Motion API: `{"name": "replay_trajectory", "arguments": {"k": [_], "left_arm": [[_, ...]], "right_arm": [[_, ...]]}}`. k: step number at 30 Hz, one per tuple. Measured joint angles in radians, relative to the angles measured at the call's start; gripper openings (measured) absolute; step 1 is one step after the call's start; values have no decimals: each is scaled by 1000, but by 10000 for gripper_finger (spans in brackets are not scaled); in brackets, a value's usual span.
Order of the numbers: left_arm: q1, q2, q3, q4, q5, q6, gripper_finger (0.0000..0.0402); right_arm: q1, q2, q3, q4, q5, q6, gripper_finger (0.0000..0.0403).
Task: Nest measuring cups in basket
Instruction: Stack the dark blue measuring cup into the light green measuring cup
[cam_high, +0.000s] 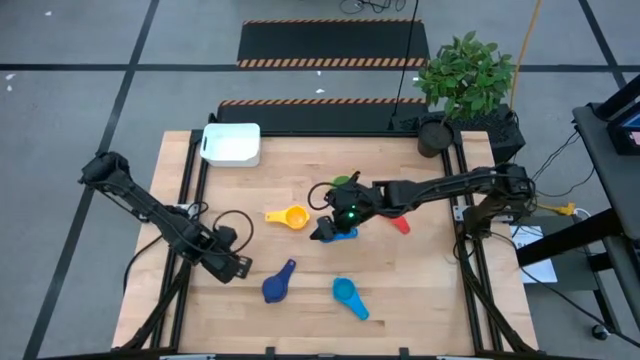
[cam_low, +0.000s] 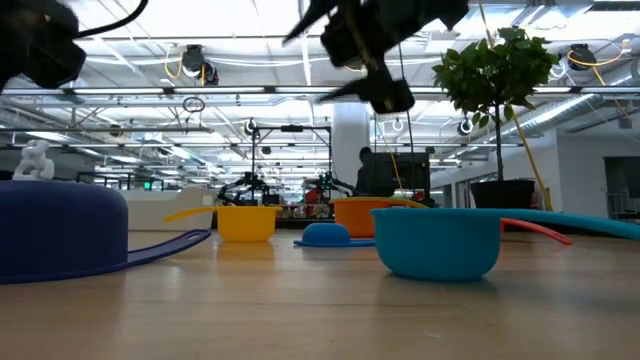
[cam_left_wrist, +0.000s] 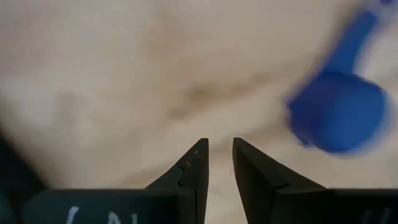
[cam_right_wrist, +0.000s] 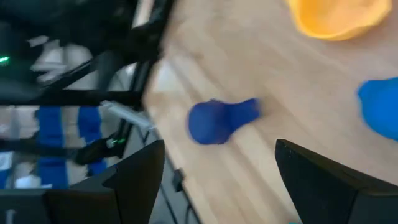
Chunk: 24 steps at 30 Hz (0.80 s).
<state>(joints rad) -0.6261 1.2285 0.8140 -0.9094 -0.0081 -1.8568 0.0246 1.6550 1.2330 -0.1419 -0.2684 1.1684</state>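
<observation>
left gripper (cam_high: 238, 267): jaws nearly together, nothing pinched; dark blue cup (cam_high: 277, 285) lies at 4 o'clock, handle toward 1 | right gripper (cam_high: 322, 231): jaws spread, empty, hung above small blue cup (cam_high: 343, 234) | basket (cam_high: 232, 144) seen at 11 o'clock, well apart

The small white rectangular plastic basket (cam_high: 232, 144) sits empty at the upper left of the table in the high view. The measuring cups lie scattered below and right of it: a yellow plastic scoop (cam_high: 289, 216) at centre, a dark blue one (cam_high: 277, 284) lower down, a lighter blue one (cam_high: 349, 296) to its right, a red one (cam_high: 401, 224) further right, and, partly hidden, apparently 1 green (cam_high: 343, 181) and 1 blue (cam_high: 343, 235).
</observation>
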Motion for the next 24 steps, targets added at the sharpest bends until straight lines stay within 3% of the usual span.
{"name": "replay_trajectory", "arguments": {"k": [7,11,16,24], "left_arm": [[-45,3,0,232,-162,14,77],[-45,3,0,230,-171,22,77],[-45,3,0,232,-176,74,77],[-49,15,0,389,-256,348,77]], "right_arm": [[-15,99,-1,81,-1,97,297],[-6,122,-1,87,65,204,297],[4,127,-1,100,58,214,297],[49,127,-1,39,73,234,297]]}}
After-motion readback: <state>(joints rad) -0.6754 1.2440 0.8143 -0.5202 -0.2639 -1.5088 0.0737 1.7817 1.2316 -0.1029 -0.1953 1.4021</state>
